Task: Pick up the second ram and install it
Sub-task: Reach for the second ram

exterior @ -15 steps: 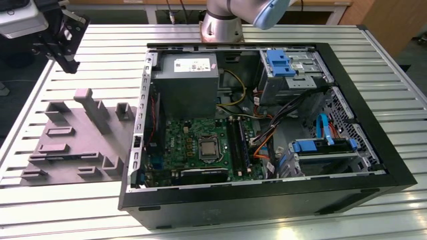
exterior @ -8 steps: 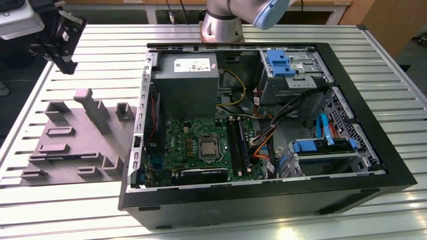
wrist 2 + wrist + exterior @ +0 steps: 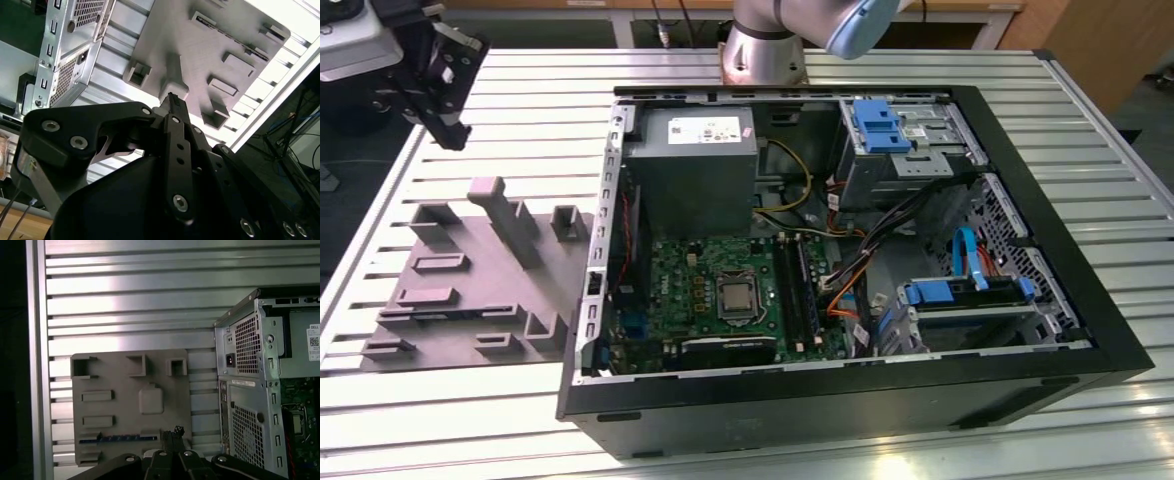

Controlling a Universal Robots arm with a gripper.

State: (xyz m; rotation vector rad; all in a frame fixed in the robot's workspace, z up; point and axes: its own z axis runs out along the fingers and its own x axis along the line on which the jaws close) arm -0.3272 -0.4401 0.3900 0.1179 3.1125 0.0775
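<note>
Second ram (image 3: 117,438): in the first wrist view it is standing on its long edge in a long slot along one edge of the grey tray (image 3: 125,415), on the side opposite the tray's row of upright blocks.
Gripper (image 3: 454,135): it is hanging in the air above the table (image 3: 494,420), well apart from the ram and touching nothing.
Jaws: they are sitting clenched together with nothing between them, as both wrist views show.
Tray: it is resting on the table just beside the open computer case (image 3: 854,400), on the exterior view's left.
Case: it is lying on its side, showing the motherboard (image 3: 694,290) and the square processor (image 3: 736,295).
</note>
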